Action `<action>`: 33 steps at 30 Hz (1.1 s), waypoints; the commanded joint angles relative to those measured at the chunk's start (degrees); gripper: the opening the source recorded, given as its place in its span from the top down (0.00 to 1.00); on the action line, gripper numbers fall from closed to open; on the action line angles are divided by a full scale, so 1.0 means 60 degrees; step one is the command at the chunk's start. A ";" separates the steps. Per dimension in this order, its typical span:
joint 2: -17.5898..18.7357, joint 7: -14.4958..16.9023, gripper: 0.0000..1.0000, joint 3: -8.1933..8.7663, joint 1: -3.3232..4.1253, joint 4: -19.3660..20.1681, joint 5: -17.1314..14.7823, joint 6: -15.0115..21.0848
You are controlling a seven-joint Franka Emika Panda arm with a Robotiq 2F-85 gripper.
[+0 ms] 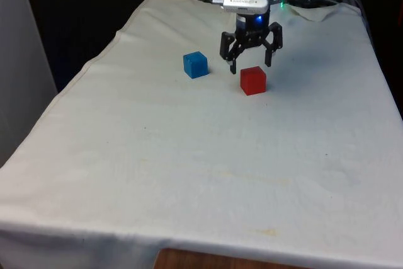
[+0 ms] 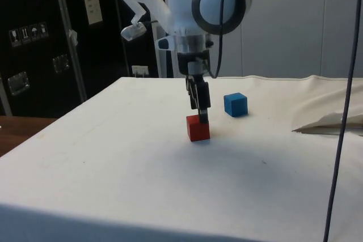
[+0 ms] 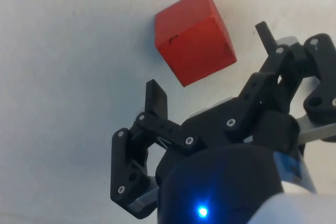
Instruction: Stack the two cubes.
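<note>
The jaws stand spread wide with nothing between them. In the wrist view the two fingers [image 3: 156, 99] are far apart, and the red cube [image 3: 194, 35] lies on the white cloth [image 3: 63, 51] past their tips, outside the gap and touched by neither.

The front view shows the gripper [image 1: 250, 63] low over the table, its tips still well clear of the cloth. There the red cube [image 1: 253, 80] sits just in front of the gripper, its top corner close below the fingertips, and the span between the fingers is plainly wider than the cube.

The side view sees the gripper [image 2: 201, 113] edge-on, so the fingers overlap into one dark bar and their spread cannot be read. What it adds is height and depth: the lower tip reaches down to about the level of the red cube's [image 2: 198, 127] top face, at the cube's far upper edge. Whether it touches there I cannot tell from this angle; the wrist view shows them apart.

The blue cube [image 1: 196, 64] rests on the cloth well apart from the red cube, toward the front view's left of it and slightly farther back. In the side view the blue cube [image 2: 235, 104] lies beyond the red one, with bare cloth [image 2: 113, 157] between. Both cubes sit flat, each on its own.
</note>
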State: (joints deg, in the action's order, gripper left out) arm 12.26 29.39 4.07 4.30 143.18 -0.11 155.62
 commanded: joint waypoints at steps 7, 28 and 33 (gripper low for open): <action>0.0239 0.0067 0.00 0.0010 -0.0029 -0.0086 -0.0038 0.0172; 0.0773 0.0010 0.00 0.0076 -0.0057 -0.0153 0.0000 0.0592; 0.0879 0.0086 0.00 0.0019 -0.0115 -0.0162 -0.0076 0.0764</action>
State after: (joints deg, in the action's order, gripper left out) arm 17.36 29.45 4.53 3.90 142.27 -0.11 159.74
